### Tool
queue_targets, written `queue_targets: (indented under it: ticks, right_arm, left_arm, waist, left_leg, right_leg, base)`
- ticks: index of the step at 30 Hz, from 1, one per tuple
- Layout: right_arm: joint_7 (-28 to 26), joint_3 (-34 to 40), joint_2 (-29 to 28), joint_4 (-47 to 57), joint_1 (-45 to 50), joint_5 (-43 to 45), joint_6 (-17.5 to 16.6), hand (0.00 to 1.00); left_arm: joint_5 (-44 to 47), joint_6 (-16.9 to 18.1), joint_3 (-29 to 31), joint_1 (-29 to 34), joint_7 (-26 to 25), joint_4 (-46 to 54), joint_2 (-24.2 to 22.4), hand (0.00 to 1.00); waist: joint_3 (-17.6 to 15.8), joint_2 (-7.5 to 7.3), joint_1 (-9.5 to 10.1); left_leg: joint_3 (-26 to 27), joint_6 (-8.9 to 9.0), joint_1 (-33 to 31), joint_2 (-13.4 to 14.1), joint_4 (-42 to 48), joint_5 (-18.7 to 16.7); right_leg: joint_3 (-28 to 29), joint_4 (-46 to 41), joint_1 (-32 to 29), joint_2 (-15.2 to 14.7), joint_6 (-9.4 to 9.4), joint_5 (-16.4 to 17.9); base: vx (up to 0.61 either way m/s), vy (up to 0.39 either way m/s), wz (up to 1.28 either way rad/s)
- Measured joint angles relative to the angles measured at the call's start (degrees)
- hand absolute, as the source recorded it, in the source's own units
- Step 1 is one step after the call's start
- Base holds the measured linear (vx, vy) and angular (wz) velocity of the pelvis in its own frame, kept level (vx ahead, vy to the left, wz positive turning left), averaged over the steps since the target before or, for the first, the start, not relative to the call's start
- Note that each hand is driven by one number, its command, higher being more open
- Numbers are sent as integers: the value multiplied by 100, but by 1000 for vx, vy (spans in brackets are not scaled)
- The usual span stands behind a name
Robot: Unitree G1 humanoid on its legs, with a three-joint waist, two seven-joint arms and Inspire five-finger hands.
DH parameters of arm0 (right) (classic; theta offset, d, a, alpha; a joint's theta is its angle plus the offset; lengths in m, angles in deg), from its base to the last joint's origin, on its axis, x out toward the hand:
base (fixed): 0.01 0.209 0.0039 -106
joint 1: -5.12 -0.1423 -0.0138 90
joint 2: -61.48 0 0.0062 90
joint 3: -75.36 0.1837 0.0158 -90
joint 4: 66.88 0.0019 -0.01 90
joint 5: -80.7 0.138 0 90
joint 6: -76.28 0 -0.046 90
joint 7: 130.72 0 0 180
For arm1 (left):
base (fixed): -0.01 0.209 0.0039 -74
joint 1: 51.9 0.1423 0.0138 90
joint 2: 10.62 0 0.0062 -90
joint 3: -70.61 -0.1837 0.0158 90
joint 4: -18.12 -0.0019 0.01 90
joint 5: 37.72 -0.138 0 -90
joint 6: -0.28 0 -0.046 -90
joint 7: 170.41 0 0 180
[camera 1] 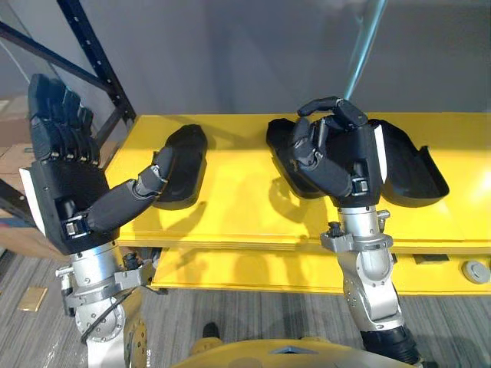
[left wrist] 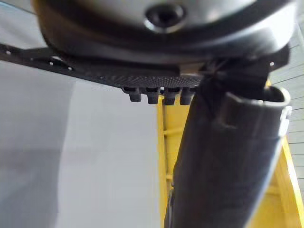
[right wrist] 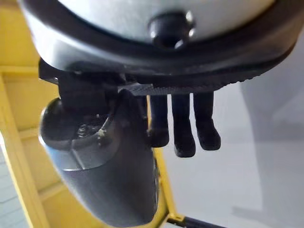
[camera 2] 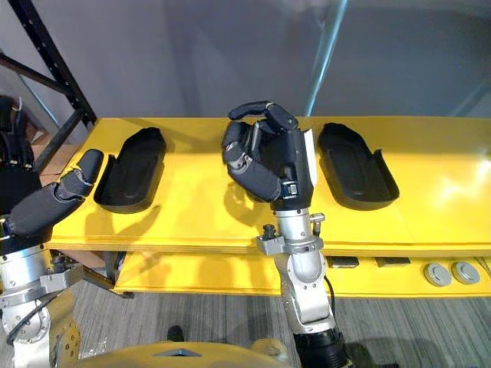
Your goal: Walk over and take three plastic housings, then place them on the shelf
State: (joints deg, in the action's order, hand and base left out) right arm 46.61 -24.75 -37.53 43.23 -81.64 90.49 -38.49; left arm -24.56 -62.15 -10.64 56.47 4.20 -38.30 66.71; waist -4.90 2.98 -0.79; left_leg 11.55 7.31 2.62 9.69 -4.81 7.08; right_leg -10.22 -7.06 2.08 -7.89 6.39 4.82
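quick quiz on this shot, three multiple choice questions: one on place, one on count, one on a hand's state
1. Where do the black housings lie?
a) on the floor
b) on the yellow shelf
c) in a box

2. How many housings does the left eye view show?
a) one
b) five
c) three

3. How is the left hand?
a) open, fingers straight up
b) closed in a fist
c) curled round a housing

Answers:
1 b: all the housings rest on the shelf's yellow top.
2 c: one lies by the left hand's thumb, one partly behind the right hand, and one further right.
3 a: the fingers stand straight above the palm, the thumb reaches toward the nearest housing, and the hand holds nothing.
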Motion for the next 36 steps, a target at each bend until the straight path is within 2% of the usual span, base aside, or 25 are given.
queue_targets:
  ticks: [4,9,15,24,28,36]
  right_arm:
    - [-83,63,2,0,61,-5,11,100]
    - [-29,287,4,0,112,-24,31,100]
    - [370,587,-9,5,408,-249,106,100]
    - [1059,996,-19,-26,695,-946,744,100]
    - [1263,1123,-69,-559,766,-940,1061,100]
    - [1043,1183,-63,-968,883,-875,1213,100]
  left_arm:
    - [95,7,1,-110,72,-38,0,100]
    - [202,5,-118,-221,74,-276,2,100]
    - [233,5,-167,-243,91,-276,4,100]
    - [325,-7,-199,-231,187,-490,3,100]
    - [438,-22,-236,-211,264,-500,2,100]
    - [630,-22,-351,-209,533,-507,4,100]
  waist:
    - [20,21,-87]
    - [34,13,-94]
    - [81,-29,-112]
    - [83,-32,-120]
    - [82,-42,-121]
    - [60,-75,-103]
  left_leg:
    - [140,-6,22,-3,1,-13]
    - [260,1,85,-5,-1,-43]
    - [317,1,90,-9,-5,-48]
    - [403,-2,103,-15,-15,-52]
    - [398,-3,93,-17,-25,-52]
    - [352,-3,-35,-19,-26,-51]
  right_leg:
    - [126,114,-3,12,7,-139]
    - [246,214,18,19,24,-210]
    - [301,259,3,20,29,-243]
    - [383,337,-6,24,38,-317]
    - [378,360,-9,22,40,-325]
    - [347,431,-90,24,41,-363]
  base:
    - [3,11,-16]
    - [-13,10,-14]
    - [-6,3,-4]
    - [-5,5,-4]
    - [0,0,0]
    - [0,0,0]
